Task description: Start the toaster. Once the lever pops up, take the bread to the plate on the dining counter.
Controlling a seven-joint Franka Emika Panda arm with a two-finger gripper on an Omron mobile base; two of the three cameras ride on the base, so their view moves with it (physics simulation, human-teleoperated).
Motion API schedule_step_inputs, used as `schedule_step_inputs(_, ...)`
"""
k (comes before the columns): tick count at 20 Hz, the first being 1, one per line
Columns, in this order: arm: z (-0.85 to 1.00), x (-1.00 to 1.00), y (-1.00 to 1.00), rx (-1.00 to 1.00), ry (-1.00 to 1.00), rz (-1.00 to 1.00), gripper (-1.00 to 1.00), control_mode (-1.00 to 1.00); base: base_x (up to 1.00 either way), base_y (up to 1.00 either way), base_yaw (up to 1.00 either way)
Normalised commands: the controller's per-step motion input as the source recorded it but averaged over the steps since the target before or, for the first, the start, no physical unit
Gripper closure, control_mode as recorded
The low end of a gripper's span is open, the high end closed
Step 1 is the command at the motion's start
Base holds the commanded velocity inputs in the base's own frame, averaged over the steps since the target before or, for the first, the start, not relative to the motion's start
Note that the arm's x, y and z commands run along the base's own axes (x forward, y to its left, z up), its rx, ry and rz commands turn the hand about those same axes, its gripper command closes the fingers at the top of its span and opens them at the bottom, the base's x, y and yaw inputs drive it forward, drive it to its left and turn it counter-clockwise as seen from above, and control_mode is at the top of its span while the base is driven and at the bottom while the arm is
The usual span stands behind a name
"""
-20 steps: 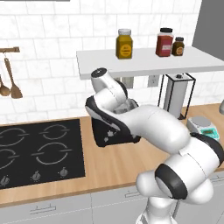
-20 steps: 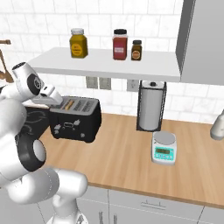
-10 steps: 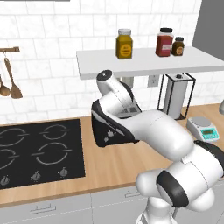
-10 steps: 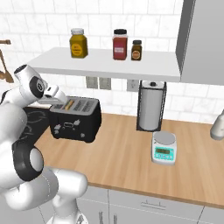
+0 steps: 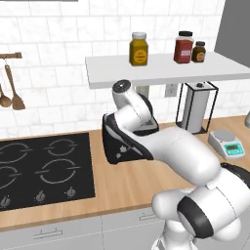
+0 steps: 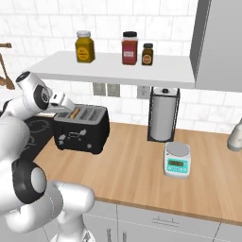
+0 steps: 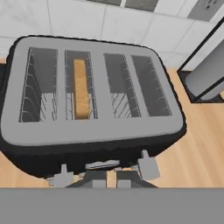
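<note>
Hand view: bread (slotted) in toaster

A wall of white rectangular tiles fills the upper frame. A white floating shelf spans the upper middle, with grey wall outlets beneath. A light wood worktop crosses the lower half above pale grey drawer fronts. A black four-ring hob lies lower left. A grey tall cabinet stands upper right.
</note>
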Motion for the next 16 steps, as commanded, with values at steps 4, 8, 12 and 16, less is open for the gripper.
schedule_step_inputs(4, 0.01, 0.0, 0.0, 0.0, -0.08, 0.09, -1.0, -1.0, 0.0, 0.0, 0.0)
schedule_step_inputs(8, 0.0, 0.0, 0.0, 0.0, -0.18, 0.1, -1.0, -1.0, 0.0, 0.0, 0.0)
schedule_step_inputs(12, 0.01, 0.0, 0.0, 0.0, -0.2, 0.05, -1.0, -1.0, 0.0, 0.0, 0.0)
schedule_step_inputs(16, 0.09, 0.0, 0.0, 0.0, -0.08, 0.03, -1.0, -1.0, 0.0, 0.0, 0.0)
